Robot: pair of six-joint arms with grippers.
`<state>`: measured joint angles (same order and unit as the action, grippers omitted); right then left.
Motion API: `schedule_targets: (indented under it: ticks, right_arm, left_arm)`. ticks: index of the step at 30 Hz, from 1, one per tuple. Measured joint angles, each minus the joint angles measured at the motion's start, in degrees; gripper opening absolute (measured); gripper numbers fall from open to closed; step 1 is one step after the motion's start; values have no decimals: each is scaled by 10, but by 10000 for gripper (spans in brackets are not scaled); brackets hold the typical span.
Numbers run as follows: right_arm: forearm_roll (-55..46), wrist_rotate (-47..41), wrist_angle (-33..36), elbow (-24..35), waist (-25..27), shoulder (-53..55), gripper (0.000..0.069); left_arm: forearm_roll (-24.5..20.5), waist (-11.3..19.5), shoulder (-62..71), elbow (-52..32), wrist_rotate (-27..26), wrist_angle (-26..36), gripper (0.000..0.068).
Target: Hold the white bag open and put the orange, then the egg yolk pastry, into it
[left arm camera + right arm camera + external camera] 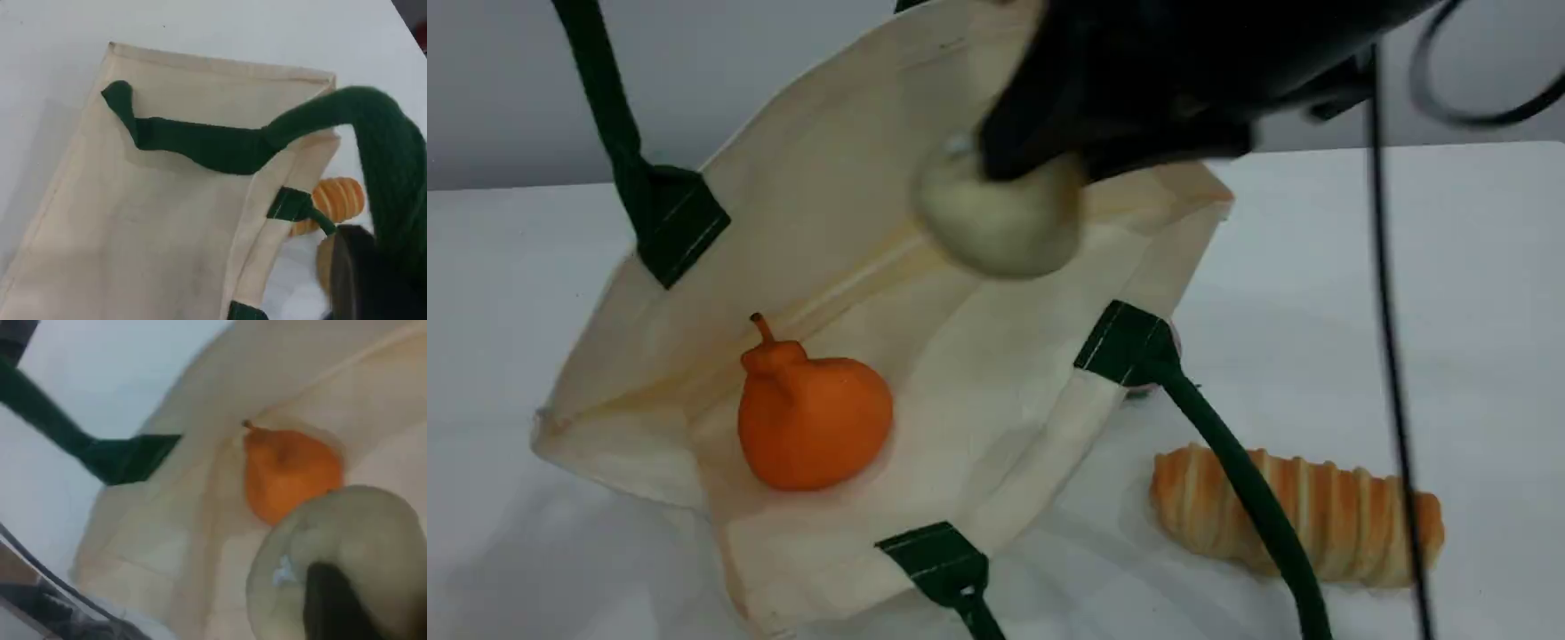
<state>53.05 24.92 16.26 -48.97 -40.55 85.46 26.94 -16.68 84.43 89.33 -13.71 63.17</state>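
Note:
The white bag [996,373] lies on the table with its mouth gaping toward the camera. One dark green handle [609,107] is pulled up out of the top edge. In the left wrist view that handle [393,167] loops over my left gripper [360,280], which is shut on it. The orange [811,418] sits inside the bag on its lower wall and also shows in the right wrist view [290,470]. My right gripper [1018,164] hangs over the bag's opening, shut on the egg yolk pastry [996,222], a pale lump [353,540] above and right of the orange.
A long striped bread loaf [1316,520] lies on the white table [1449,267] to the right of the bag. The bag's other green handle [1227,462] trails across the loaf. A thin black cable [1392,356] hangs down at the right.

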Motion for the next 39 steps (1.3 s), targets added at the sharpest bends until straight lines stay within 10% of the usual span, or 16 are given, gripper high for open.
schedule_targets:
  ticks: [16,39]
  right_arm:
    - [63,-15,-308,-21,-133,157,185]
    - [38,-7,-386,-156,-131,356,185]
  left_arm:
    - [10,0,0,0,-8,1,66]
    - [35,0,0,0,-12,9,66]
